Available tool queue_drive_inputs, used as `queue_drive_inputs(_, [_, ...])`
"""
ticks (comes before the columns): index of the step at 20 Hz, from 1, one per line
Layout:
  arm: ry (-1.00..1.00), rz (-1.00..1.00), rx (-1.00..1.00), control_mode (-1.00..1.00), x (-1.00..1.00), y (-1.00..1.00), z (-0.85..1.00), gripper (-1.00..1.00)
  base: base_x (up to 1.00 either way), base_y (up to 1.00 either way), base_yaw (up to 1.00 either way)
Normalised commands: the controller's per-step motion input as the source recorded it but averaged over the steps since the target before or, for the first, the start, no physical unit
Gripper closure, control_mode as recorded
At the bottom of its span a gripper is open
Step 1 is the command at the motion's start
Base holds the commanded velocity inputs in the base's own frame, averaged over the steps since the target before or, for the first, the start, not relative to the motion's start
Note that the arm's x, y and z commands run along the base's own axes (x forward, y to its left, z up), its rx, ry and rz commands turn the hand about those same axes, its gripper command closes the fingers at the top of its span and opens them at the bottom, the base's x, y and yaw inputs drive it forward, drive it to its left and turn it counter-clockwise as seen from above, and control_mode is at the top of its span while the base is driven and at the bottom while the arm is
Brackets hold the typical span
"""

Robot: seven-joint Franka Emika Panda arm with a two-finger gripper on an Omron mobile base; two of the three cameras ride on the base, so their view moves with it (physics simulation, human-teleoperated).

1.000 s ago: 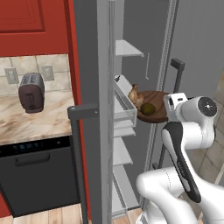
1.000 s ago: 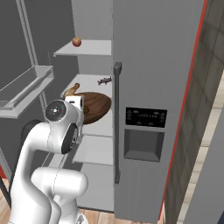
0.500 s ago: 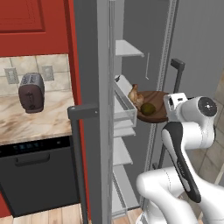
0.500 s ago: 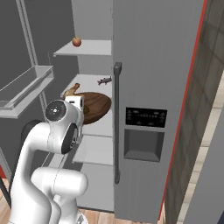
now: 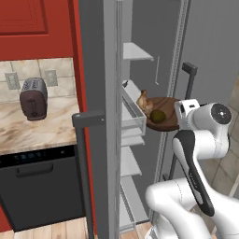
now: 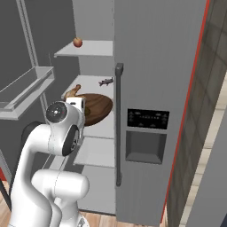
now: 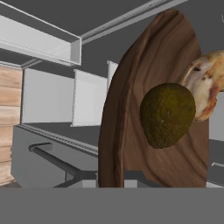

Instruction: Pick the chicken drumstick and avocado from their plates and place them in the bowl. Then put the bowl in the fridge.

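Now the bowl (image 5: 164, 116) is held up inside the open fridge (image 6: 159, 88), just beside a door bin and above a white shelf (image 6: 95, 150). Inside it, the avocado (image 7: 167, 115) lies touching the chicken drumstick (image 7: 205, 85). Where the tool meets the bowl's near rim is hidden behind the white wrist; it is clenched on the bowl. An apple (image 6: 77, 42) sits on the top shelf. Far left, a toaster (image 5: 32, 98) stands on the marble worktop (image 5: 32, 128).
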Motion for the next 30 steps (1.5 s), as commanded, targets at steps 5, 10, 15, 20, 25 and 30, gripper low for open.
queue_drive_inputs(5, [0.0,0.0,0.0,-1.0,0.0,0.0,0.0,1.0,0.0,0.0,0.0])
queue_drive_inputs(10, [0.0,0.0,0.0,-1.0,0.0,0.0,0.0,1.0,0.0,0.0,0.0])
queue_drive_inputs(15, [0.0,0.0,0.0,-1.0,0.0,0.0,0.0,1.0,0.0,0.0,0.0])
queue_drive_inputs(20, [0.0,0.09,0.01,-1.0,0.21,-0.02,0.0,1.0,0.0,0.0,0.0])
queue_drive_inputs(25, [0.01,0.12,0.11,-1.0,0.34,0.0,0.03,1.0,0.0,0.0,0.0])
queue_drive_inputs(30, [0.0,0.09,0.07,-1.0,0.4,0.04,0.0,1.0,0.0,0.0,0.0])
